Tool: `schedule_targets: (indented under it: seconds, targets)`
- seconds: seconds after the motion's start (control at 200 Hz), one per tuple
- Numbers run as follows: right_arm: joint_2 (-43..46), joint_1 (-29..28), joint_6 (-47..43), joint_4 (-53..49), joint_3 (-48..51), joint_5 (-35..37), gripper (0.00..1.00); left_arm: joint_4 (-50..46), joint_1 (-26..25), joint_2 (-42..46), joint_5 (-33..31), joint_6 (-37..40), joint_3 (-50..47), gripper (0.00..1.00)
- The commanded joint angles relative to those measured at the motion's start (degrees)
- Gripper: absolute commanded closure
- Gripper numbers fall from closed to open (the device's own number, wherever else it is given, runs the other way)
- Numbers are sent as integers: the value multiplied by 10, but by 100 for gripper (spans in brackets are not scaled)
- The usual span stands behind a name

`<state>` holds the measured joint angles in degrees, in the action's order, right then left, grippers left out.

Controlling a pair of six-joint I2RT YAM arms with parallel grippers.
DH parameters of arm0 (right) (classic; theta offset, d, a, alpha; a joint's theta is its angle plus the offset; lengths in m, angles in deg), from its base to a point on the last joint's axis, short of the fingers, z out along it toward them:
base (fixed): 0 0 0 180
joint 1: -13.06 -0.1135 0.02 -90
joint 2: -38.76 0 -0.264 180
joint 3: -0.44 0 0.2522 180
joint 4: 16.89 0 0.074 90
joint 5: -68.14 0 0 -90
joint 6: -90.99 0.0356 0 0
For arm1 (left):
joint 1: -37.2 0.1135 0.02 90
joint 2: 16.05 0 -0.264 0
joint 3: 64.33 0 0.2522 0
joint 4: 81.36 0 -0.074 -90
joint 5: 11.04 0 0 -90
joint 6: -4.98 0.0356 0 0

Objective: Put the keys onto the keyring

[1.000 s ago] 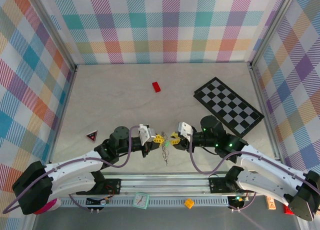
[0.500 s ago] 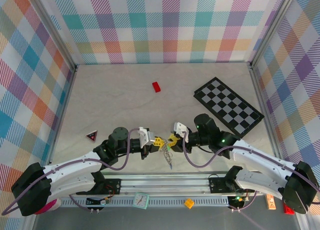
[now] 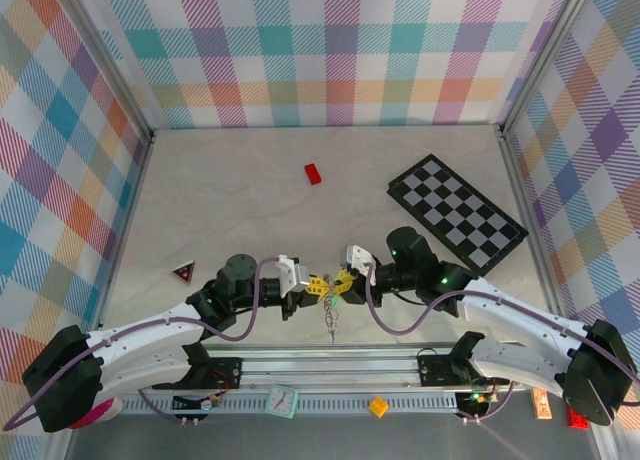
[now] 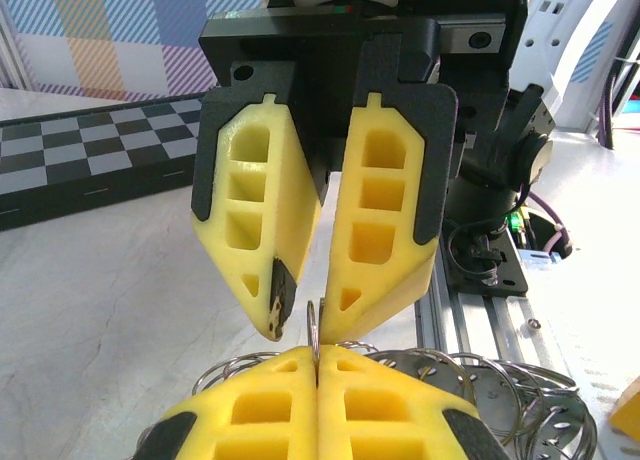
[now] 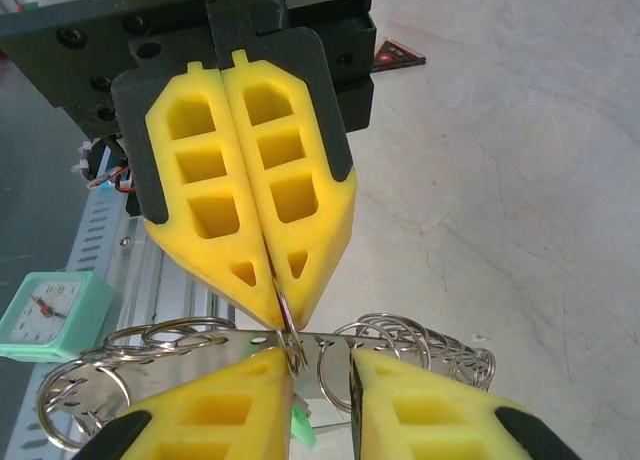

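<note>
The pale surface [image 3: 230, 210] is carrying a black-and-white chequered board [image 3: 457, 213] lying flat at 2 o'clock. At 6 o'clock, by the near edge, the two arms are reaching toward each other, their yellow fingertips nearly meeting.

The left tool [image 3: 312, 284] is sitting at 9 o'clock of that meeting point with its fingers pressed together. In the right wrist view their tips are pinching a thin loop of the keyring [image 4: 480, 375].

The right tool [image 3: 343, 280] is sitting at 3 o'clock of the meeting point with its fingers standing a little apart. A loop of the ring is passing through the gap between them, and I cannot tell whether either pad is touching it.

The keyring is hanging between the two tools above the surface, its bunched silvery loops spreading out to both sides of the fingertips.

A small red brick [image 3: 314, 173] is lying well apart at 12 o'clock.

A small green piece [image 5: 303, 430] is showing at 6 o'clock of the pinched loop; I cannot tell whether it is a key head.
</note>
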<state>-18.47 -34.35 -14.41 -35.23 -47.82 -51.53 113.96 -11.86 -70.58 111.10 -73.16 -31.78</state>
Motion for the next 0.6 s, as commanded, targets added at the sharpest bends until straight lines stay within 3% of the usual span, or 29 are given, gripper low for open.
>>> schedule_targets:
  seconds: [0.0,0.275,0.315,0.415,0.595]
  targets:
    - [0,1,5,23,-16,-29,80,37,-2,6,24,10,1,100]
    - [-13,1,-3,27,-25,-63,96,27,-2,3,0,9,6,100]
    - [-14,1,-10,16,-27,-60,100,13,-2,3,-25,9,8,94]
    - [-18,2,-28,-26,-43,-35,100,-35,-2,5,-68,20,20,78]
    - [-48,-4,-79,-133,-100,21,100,-130,-2,-4,-93,44,58,73]
